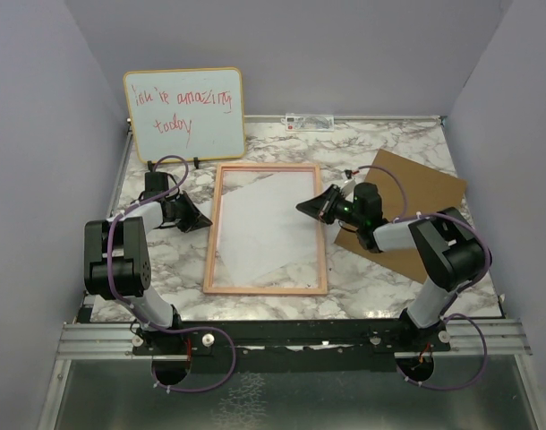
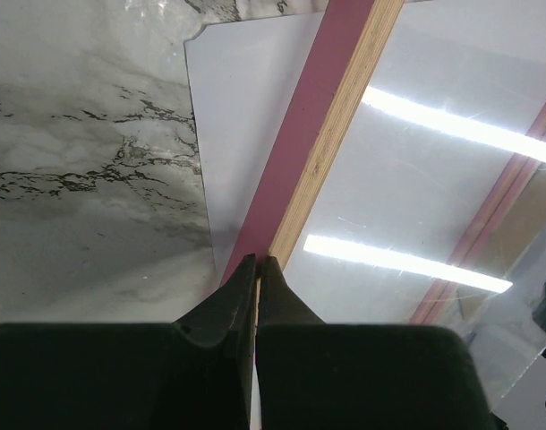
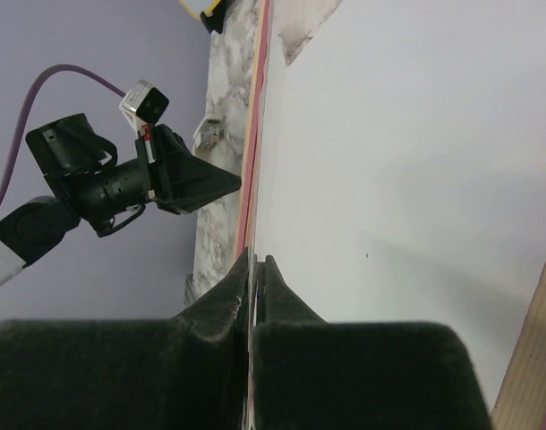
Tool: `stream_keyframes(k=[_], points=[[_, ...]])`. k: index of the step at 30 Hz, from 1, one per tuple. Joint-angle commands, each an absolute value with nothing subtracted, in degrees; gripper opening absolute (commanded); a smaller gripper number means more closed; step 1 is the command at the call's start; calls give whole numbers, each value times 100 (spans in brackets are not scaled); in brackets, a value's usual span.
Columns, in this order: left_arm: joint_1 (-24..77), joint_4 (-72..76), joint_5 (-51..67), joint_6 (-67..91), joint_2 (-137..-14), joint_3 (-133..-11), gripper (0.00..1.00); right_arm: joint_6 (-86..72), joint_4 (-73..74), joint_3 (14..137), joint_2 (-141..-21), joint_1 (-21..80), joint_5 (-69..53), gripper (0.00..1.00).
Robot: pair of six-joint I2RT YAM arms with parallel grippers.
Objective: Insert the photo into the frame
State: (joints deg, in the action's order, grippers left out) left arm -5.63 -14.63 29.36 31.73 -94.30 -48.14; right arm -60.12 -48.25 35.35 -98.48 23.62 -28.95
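Left fingers (image 2: 221, 305), pinched shut, touch the frame (image 2: 309, 134) at its rail, left centre; right fingers (image 3: 224, 296), equally shut, meet the skewed photo (image 2: 242, 107), white-side-up under it on the desk (image 2: 76, 134), probably to square it.

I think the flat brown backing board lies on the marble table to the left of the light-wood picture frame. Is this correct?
Not quite: the side is wrong. The flat brown backing board lies on the marble table to the right of the thin light-wood picture frame, not to the left. The top external view shows it.
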Motion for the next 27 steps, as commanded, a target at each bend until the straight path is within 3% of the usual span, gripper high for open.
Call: stream_keyframes(k=[1,13,27], points=[[-518,-1704,2504,3077,-9782,-4565,0,-6180,-5458,3506,-10134,2362,-3033,1],[-516,-1696,2508,3067,-9835,-4601,0,-6308,-6325,3345,-9999,2373,-3277,1],[-512,-1696,2532,3050,-9853,-4579,0,-6271,-5966,3519,-10166,2373,-3095,1]])
